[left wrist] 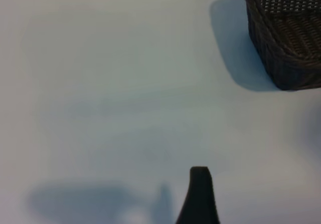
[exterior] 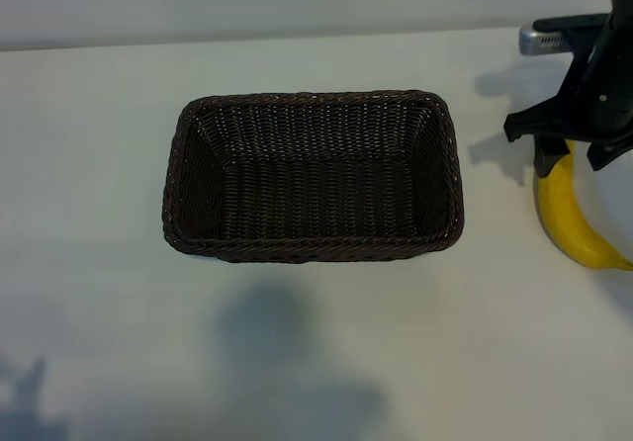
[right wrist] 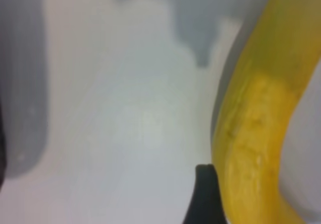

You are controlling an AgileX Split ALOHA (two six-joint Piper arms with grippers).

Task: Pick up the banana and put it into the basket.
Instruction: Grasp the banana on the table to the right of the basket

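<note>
The yellow banana [exterior: 570, 216] lies on the white table to the right of the dark brown wicker basket [exterior: 313, 249], which holds nothing. My right gripper [exterior: 562, 142] hangs open over the banana's far end, a finger on either side of it. In the right wrist view the banana [right wrist: 261, 133] runs close beside one black finger [right wrist: 204, 196], and nothing is gripped. My left arm is outside the exterior view. Its wrist view shows one black finger [left wrist: 199, 196] above bare table, with a corner of the basket [left wrist: 286, 43] farther off.
The table's far edge meets a pale wall behind the basket. A silver part of the right arm [exterior: 544, 38] sticks out at the far right. Bare table lies to the left of the basket and in front of it.
</note>
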